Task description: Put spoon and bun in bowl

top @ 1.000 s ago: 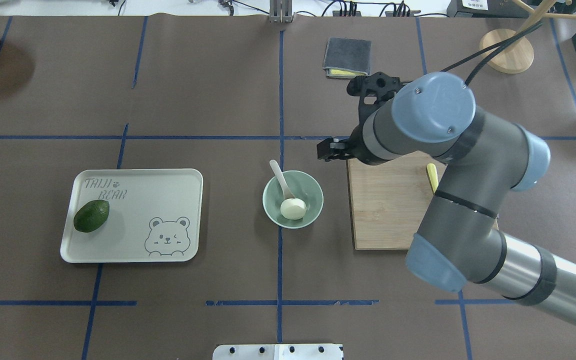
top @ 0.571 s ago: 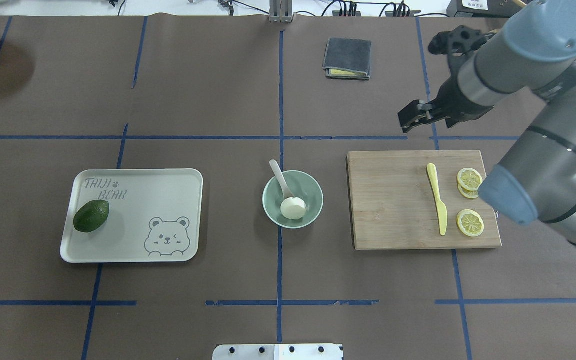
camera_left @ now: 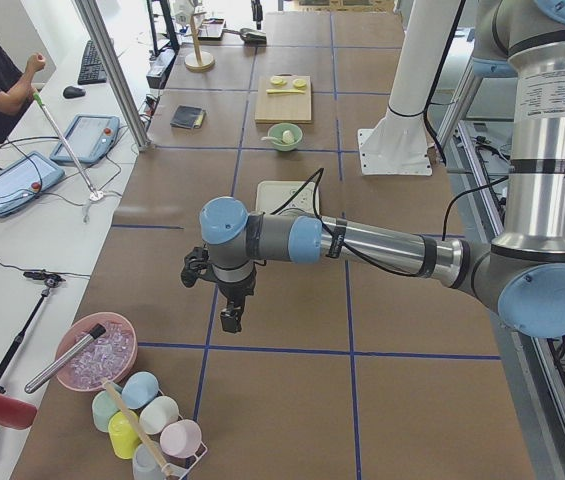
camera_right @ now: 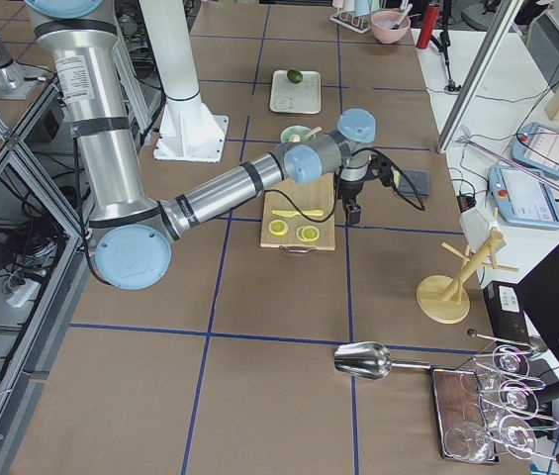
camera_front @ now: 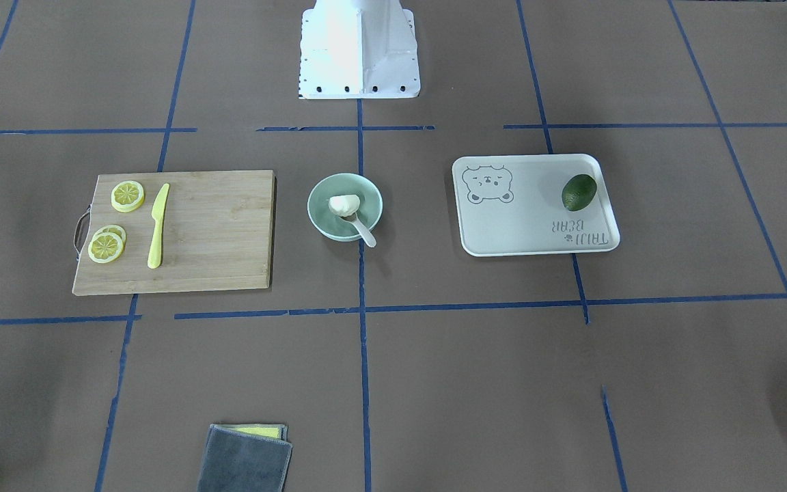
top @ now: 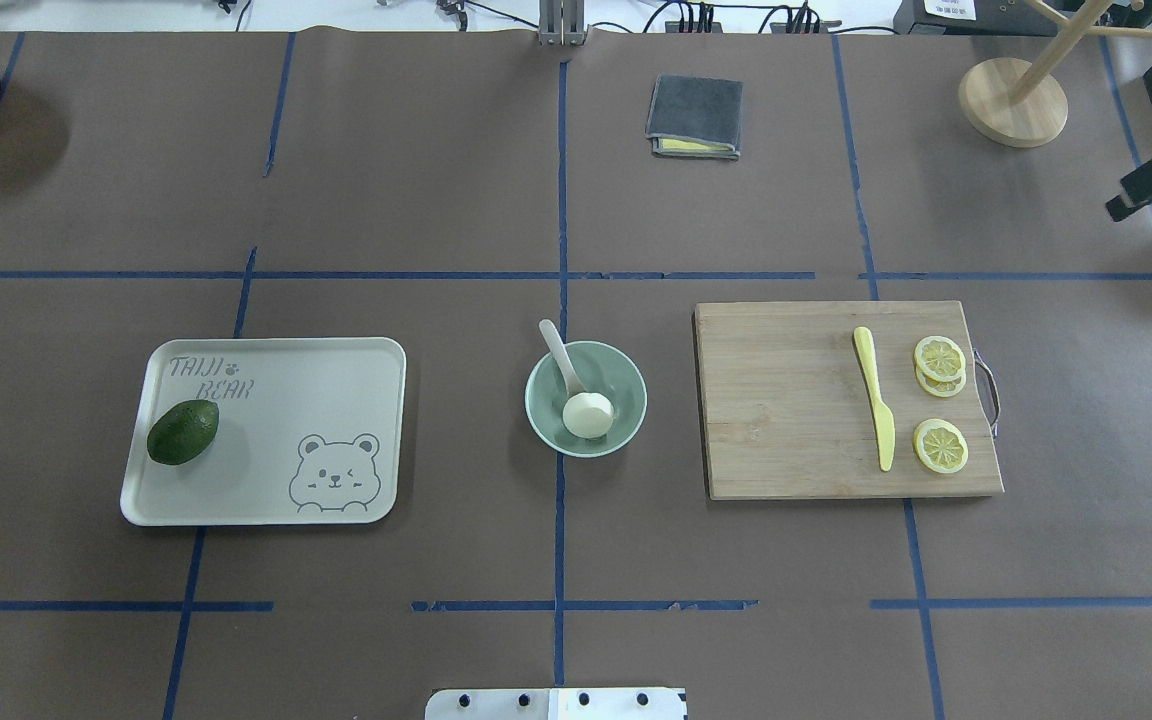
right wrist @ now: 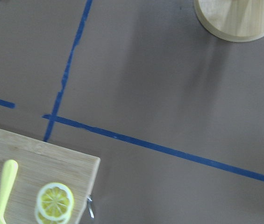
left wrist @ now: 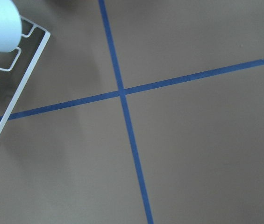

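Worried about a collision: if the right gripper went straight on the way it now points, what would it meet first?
Likely the bare table: the right gripper points down, and its wrist view shows only brown paper and tape ahead, with the cutting board and wooden stand base off to the sides.

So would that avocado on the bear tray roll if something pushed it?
Probably: the avocado is a rounded egg shape on its side, so it would likely roll unevenly. The tray looks smooth, so it may slide too, though the raised rim should stop it.
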`<state>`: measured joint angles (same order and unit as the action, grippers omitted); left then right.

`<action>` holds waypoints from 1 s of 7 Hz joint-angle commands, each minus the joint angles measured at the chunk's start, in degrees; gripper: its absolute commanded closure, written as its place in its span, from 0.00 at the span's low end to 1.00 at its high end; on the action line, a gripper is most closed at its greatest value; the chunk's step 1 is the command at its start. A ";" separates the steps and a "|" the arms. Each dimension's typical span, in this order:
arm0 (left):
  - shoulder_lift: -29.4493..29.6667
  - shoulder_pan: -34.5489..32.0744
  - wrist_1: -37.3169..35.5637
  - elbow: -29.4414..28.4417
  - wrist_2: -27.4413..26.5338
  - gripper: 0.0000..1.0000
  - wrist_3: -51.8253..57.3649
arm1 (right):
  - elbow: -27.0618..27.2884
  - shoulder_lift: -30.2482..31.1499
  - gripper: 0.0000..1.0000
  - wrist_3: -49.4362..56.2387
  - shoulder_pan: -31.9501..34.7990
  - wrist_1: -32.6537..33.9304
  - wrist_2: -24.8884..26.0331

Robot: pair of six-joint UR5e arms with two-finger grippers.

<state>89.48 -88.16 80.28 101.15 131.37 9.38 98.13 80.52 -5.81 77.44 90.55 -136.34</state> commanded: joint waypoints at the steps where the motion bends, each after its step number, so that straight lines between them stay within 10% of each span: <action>1: 0.34 -0.87 -1.70 -0.25 1.42 0.00 1.34 | -7.23 3.49 0.00 14.20 9.36 -0.12 -2.60; 7: -0.27 -0.96 -1.26 -1.66 1.60 0.00 1.08 | -13.24 6.13 0.00 22.61 18.71 0.15 -2.35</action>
<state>89.65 -89.11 79.07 99.50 132.91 10.63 84.49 86.38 17.29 95.87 90.84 -139.04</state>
